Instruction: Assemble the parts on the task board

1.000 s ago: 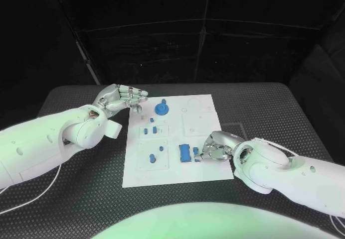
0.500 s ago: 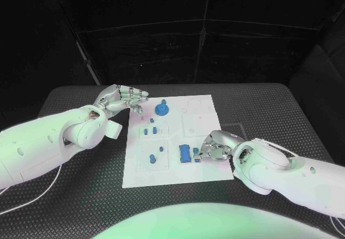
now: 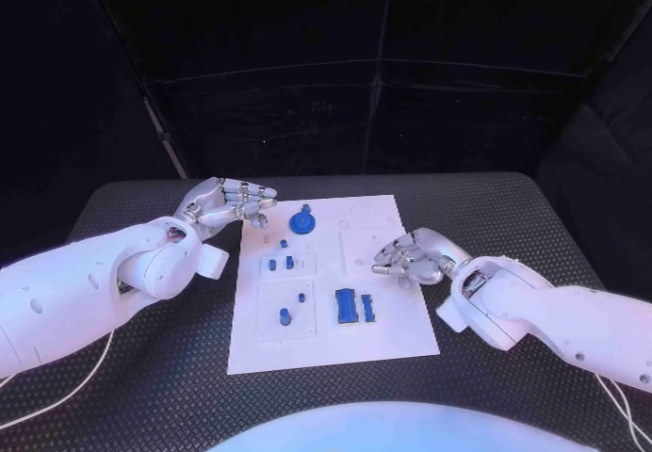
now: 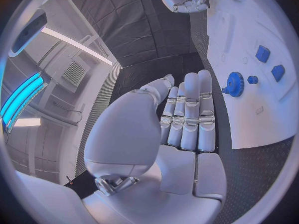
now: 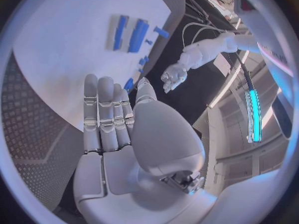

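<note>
The white task board (image 3: pixel 394 325) lies in the middle of the table. On it a blue gear (image 3: pixel 303 222) sits at the far end, small blue pieces (image 3: pixel 279 265) lie in the middle, and a blue block (image 3: pixel 348 306) with a thin bar (image 3: pixel 366 305) beside it lies nearer me. My right hand (image 3: pixel 408 254) hovers over the board's right edge, behind the block, fingers straight and holding nothing. My left hand (image 3: pixel 224 201) hangs off the board's far left corner, beside the gear (image 4: pixel 234 83), fingers extended and holding nothing. The right wrist view shows the block (image 5: pixel 137 36) beyond my fingertips (image 5: pixel 99 84).
The black textured table (image 3: pixel 150 339) surrounds the board on all sides. A white cable (image 3: pixel 82 363) trails under my left arm. Black curtains stand behind the table's far edge.
My right hand has moved away from the blue block and drawn back toward the board's right edge, with its fingers straightened. The left hand has stayed in place. The camera has shifted slightly.
</note>
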Robot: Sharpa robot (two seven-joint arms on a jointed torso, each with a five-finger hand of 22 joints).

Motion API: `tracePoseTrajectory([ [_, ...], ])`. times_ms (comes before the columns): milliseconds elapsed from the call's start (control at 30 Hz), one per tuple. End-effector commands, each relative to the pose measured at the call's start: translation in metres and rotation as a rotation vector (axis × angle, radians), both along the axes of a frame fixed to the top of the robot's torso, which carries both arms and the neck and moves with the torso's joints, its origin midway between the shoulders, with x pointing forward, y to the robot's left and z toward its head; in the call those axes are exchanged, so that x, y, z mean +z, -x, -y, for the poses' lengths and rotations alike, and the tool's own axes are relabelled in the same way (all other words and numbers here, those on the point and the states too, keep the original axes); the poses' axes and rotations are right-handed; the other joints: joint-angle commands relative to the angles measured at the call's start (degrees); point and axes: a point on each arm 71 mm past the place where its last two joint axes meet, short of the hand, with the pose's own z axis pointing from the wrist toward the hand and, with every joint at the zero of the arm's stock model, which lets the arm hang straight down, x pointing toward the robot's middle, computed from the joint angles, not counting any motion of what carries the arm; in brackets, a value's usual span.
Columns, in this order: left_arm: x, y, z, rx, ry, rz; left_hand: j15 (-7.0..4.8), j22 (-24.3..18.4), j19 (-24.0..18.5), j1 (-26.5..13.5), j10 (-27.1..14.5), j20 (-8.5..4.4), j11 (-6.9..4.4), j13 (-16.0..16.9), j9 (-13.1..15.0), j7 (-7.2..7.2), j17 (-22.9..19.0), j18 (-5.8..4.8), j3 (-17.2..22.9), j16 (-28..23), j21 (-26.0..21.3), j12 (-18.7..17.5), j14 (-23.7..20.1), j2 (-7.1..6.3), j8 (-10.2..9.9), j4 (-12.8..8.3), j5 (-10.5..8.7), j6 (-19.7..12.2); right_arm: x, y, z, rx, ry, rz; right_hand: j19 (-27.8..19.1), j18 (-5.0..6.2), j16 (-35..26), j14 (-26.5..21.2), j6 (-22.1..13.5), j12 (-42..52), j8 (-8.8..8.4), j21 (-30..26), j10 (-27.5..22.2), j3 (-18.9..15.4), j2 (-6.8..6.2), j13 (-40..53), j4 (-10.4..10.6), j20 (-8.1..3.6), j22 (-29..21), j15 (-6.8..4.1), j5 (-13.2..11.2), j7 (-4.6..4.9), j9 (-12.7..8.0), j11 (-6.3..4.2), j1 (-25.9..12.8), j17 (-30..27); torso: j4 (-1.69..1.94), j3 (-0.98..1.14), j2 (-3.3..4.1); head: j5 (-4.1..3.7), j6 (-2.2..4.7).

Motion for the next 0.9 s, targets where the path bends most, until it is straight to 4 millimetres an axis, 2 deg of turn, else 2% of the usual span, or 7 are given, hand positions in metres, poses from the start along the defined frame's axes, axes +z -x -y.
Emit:
tracePoseTrajectory([
  [33, 0.003, -0.004, -0.004, 0.06, 0.062, 0.02, 0.93, -2.6, -4.5, -0.6, -0.9, 1.04, 0.62, -0.4, -0.1, -0.07, -2.8, 0.22, -0.6, -5.9, -4.1, -0.1, -4.3, 0.13, -0.6, 0.4, -0.08, -1.0, 0.013, -0.02, 0.008, -0.092, -0.362, 0.036, -3.6, -0.41, -8.2, -5.5, -0.9, -5.4, -0.55, -6.3, -4.1, 0.1, 0.84, -5.6, -0.8, 1.84, -3.7, 1.83, -1.0, 1.02, -1.0, 1.98, 1.2, -4.1, -0.35, 0.05, -0.3, -0.16, 1.48],
  [400, 0.004, -0.012, -0.01, 0.19, 0.103, 0.077, 5.41, -16.9, -18.3, 0.1, -0.3, 7.49, 2.77, -0.9, -0.3, -1.81, -13.6, 0.83, -0.6, -29.8, -20.0, -4.5, -11.1, 0.78, -2.2, 2.1, 0.1, -1.5, 0.029, -0.072, 0.013, -0.142, -0.509, 0.127, -6.7, 0.49, -34.6, -11.9, 1.8, -21.0, -7.55, -27.5, -0.5, 1.5, 2.77, -32.5, -7.5, 8.17, -17.4, 6.89, -4.2, 1.14, -8.5, 3.66, -0.5, -26.6, -0.07, -0.1, -0.96, -0.42, 4.24],
  [433, 0.003, -0.013, -0.01, 0.195, 0.104, 0.079, 6.09, -18.5, -19.1, 0.0, -0.7, 7.96, 2.97, -0.9, -0.3, -1.83, -14.6, 1.06, -1.0, -31.6, -20.2, -5.4, -11.2, 0.82, -2.6, 2.3, 0.06, -1.7, 0.029, -0.074, 0.012, -0.143, -0.512, 0.129, -6.7, 0.62, -35.3, -11.9, 1.9, -21.5, -7.59, -28.2, -0.4, 1.7, 2.96, -33.3, -7.8, 8.07, -17.9, 6.84, -4.2, 1.41, -8.8, 3.9, -0.7, -27.4, -0.05, -0.11, -0.98, -0.44, 4.44],
  [467, -0.001, -0.011, -0.006, 0.123, 0.067, 0.031, 3.3, -26.4, -30.9, -24.2, -19.8, 2.91, -0.11, -4.5, -4.1, -3.98, -17.1, -2.89, -6.9, -34.2, -23.7, -9.5, -27.2, 2.92, -6.6, 0.1, -2.0, -19.0, 0.024, -0.071, 0.013, -0.148, -0.407, 0.104, -20.5, -2.64, -36.6, -28.8, -14.2, -24.8, -11.22, -32.1, -16.5, 5.8, 1.09, -35.1, -9.2, 3.42, -20.5, 4.21, -7.5, -2.16, -11.0, 1.02, -25.4, -29.4, -0.25, -0.01, -0.71, -0.38, 3.87],
  [767, 0.0, -0.006, 0.005, 0.176, 0.072, 0.045, 2.28, -33.7, -39.8, -39.6, -32.2, 0.41, -1.5, -4.5, -4.1, -5.76, -20.1, -3.8, -11.1, -38.5, -23.7, -9.5, -37.5, 8.56, -6.6, -4.5, -6.66, -30.2, 0.03, -0.069, 0.003, -0.191, -0.464, 0.111, -28.9, -3.67, -42.2, -39.2, -24.0, -27.9, -11.22, -35.8, -26.1, 8.7, -3.37, -37.8, -13.4, 0.56, -23.0, 2.58, -9.8, -4.11, -13.0, -0.64, -41.6, -32.1, -0.37, 0.37, -2.74, 0.89, 6.55],
  [833, 0.0, -0.003, 0.01, 0.201, 0.073, 0.05, -1.87, -35.0, -41.6, -42.9, -34.8, -0.23, -1.87, -4.5, -4.1, -9.9, -20.5, -4.23, -11.9, -39.1, -23.7, -9.5, -39.8, 8.56, -6.6, -4.5, -6.66, -32.6, 0.032, -0.068, -0.001, -0.213, -0.489, 0.113, -30.9, -4.25, -42.2, -41.6, -26.2, -28.4, -11.22, -36.4, -28.4, 9.2, -3.37, -38.1, -13.4, -0.11, -23.4, 2.21, -10.3, -4.62, -17.2, -1.06, -45.2, -32.4, -0.43, 0.54, -3.7, 1.49, 7.81],
  [900, 0.001, 0.001, 0.017, 0.237, 0.074, 0.057, -1.87, -36.2, -43.3, -46.3, -37.5, -0.9, -6.13, -4.5, -4.1, -9.9, -21.0, -4.42, -12.7, -39.6, -23.7, -9.5, -42.0, 8.56, -6.6, -4.5, -6.66, -35.0, 0.035, -0.065, -0.008, -0.246, -0.521, 0.113, -32.7, -4.65, -42.2, -43.9, -28.4, -28.9, -11.22, -37.0, -30.6, 9.8, -3.37, -42.2, -13.4, -0.76, -23.8, -1.87, -10.7, -5.08, -17.2, -1.44, -48.6, -36.7, -0.49, 0.73, -4.69, 2.12, 9.13],
])
